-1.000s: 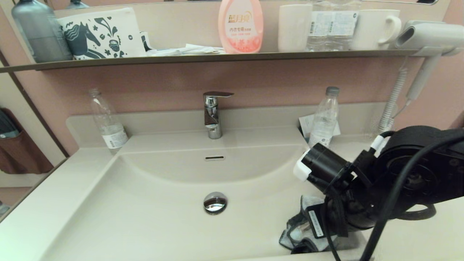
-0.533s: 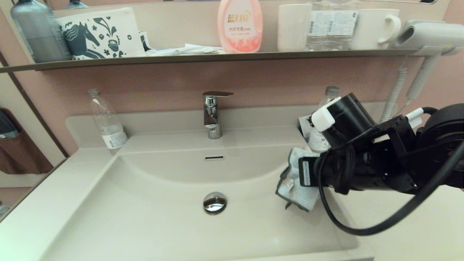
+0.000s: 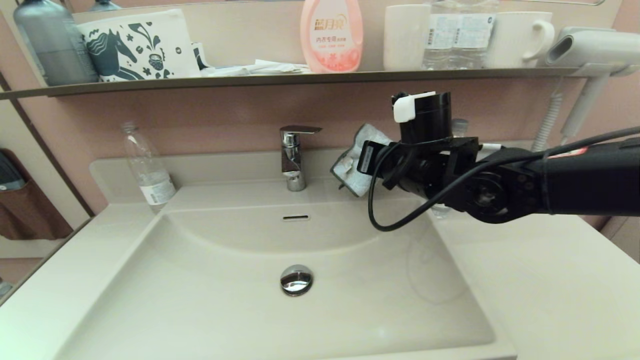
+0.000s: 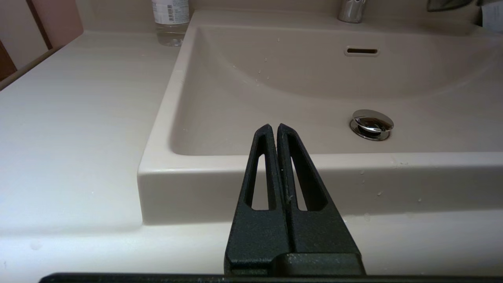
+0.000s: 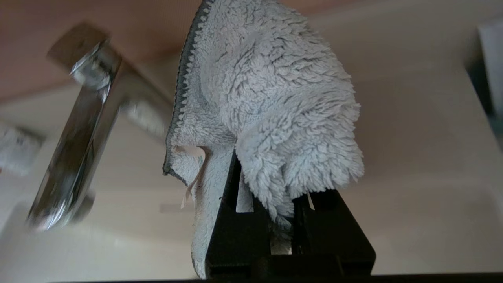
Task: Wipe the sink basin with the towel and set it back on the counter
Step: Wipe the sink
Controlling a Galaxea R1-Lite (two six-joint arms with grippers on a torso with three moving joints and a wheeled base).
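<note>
The light blue towel (image 3: 351, 169) hangs in the air just right of the faucet (image 3: 293, 157), over the back of the sink basin (image 3: 210, 295). My right gripper (image 3: 364, 161) is shut on the towel, and the terry cloth (image 5: 271, 98) bunches over its tips (image 5: 271, 184). Nothing lies in the basin around its chrome drain plug (image 3: 296, 279) and overflow slot (image 3: 296, 218). The counter (image 3: 550, 280) spreads to the right, under my right arm. My left gripper (image 4: 274, 127) is shut on nothing, low before the basin's front wall (image 4: 275, 173), and does not show in the head view.
A plastic bottle (image 3: 148, 167) stands on the counter's back left corner. Another bottle (image 3: 457, 126) stands behind my right arm. A dark shelf (image 3: 300, 79) above carries bottles and cups. A hair dryer (image 3: 590, 50) with a coiled cord hangs at the right wall.
My right arm has lifted the towel out of the basin's front right corner and swung it up and back to beside the faucet. The left gripper's earlier state is not shown.
</note>
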